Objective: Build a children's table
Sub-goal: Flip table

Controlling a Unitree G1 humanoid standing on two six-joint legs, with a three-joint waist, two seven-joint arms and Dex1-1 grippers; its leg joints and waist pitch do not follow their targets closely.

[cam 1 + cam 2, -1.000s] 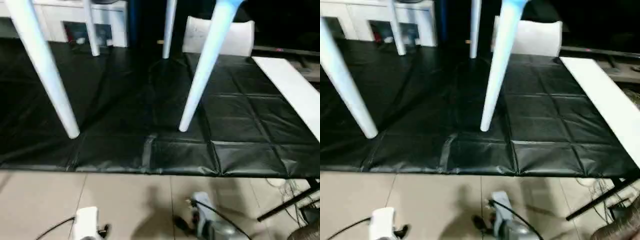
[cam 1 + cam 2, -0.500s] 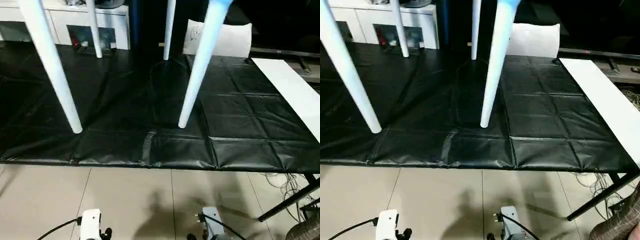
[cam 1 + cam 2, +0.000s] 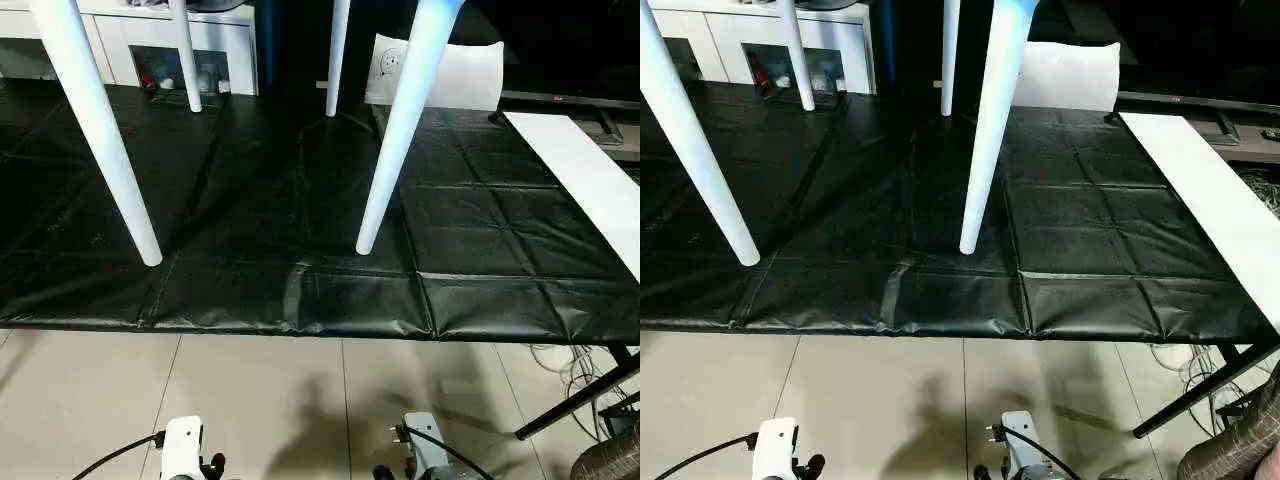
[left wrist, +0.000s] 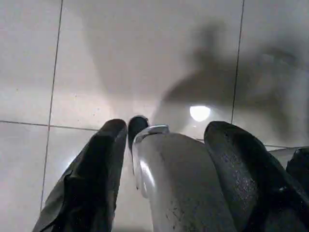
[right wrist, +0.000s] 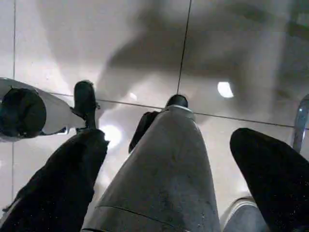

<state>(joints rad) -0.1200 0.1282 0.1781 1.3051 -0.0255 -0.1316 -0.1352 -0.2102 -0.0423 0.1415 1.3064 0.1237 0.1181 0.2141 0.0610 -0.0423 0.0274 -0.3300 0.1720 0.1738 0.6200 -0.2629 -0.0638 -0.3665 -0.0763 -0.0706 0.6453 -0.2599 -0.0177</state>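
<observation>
We saw the children's table (image 3: 400,130) standing upright on the black mat (image 3: 300,250) ahead of us, its four white legs planted there and rising past the top of the head views; the top itself lay out of sight. Two legs stood near the mat's front edge and two farther back, close to the white cabinet (image 3: 215,45). A white board (image 3: 590,185) ran along the mat's right side, and a white cushion (image 3: 450,75) sat behind the mat. The tiled floor (image 3: 260,400) lay between us and the mat.

Our left claw (image 4: 166,140) hung over the tiles with its fingers (image 4: 96,169) spread wide apart, gripping nothing. Our right claw (image 5: 169,154) likewise pointed down at the floor, fingers (image 5: 67,179) parted and empty. Both were well apart from the table.
</observation>
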